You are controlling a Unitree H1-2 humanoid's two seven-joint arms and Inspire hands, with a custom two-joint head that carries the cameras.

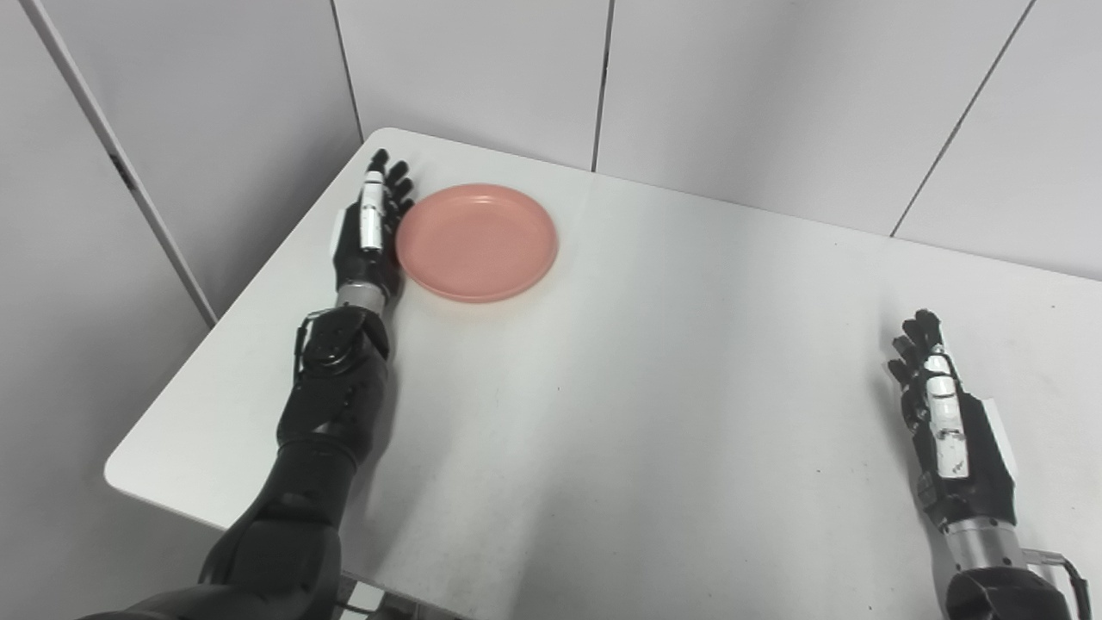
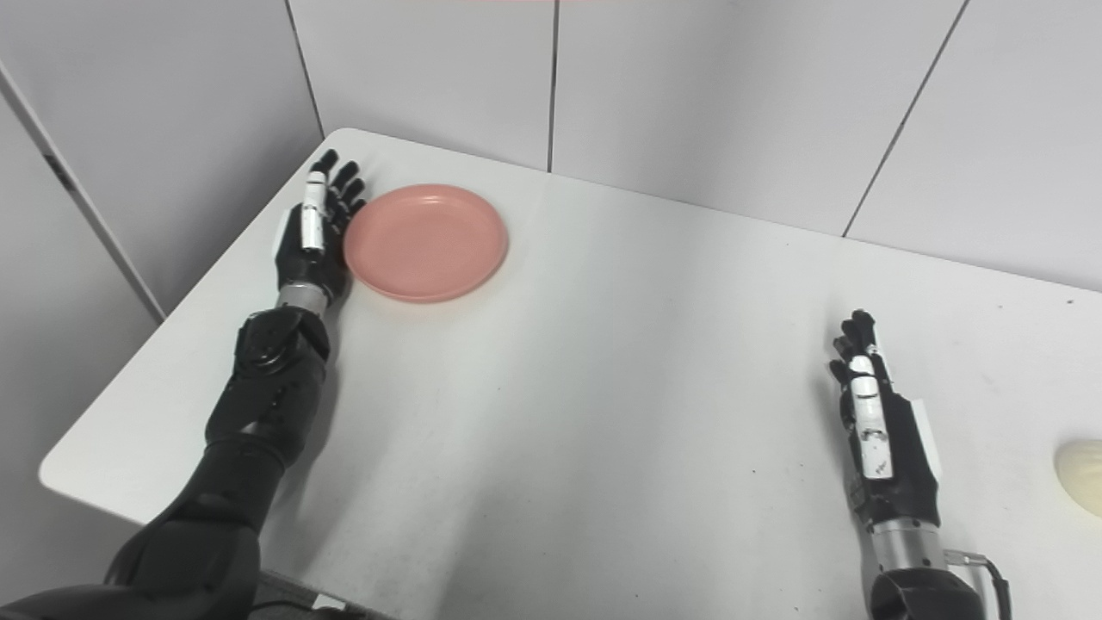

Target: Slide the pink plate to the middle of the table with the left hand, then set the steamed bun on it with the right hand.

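**Plate at far-left corner, bun at right edge**

Left hand (image 1: 368,234), fingers straight and spread, stands edge-on touching the pink plate (image 1: 476,242) on the worktop (image 1: 654,413). Right hand (image 2: 880,439) rests spread, holding nothing, well apart from the steamed bun (image 2: 1081,478).

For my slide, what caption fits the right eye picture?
Left hand beside the pink plate; right hand waits near the steamed bun.

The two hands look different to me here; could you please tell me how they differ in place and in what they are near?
The left hand reaches far across the table, pressed edge-on against the pink plate; the right hand sits near the table's front, touching nothing. The left hand is at the far left corner; the right hand stands beside the bun, apart from it. Both are open, fingers extended forward.
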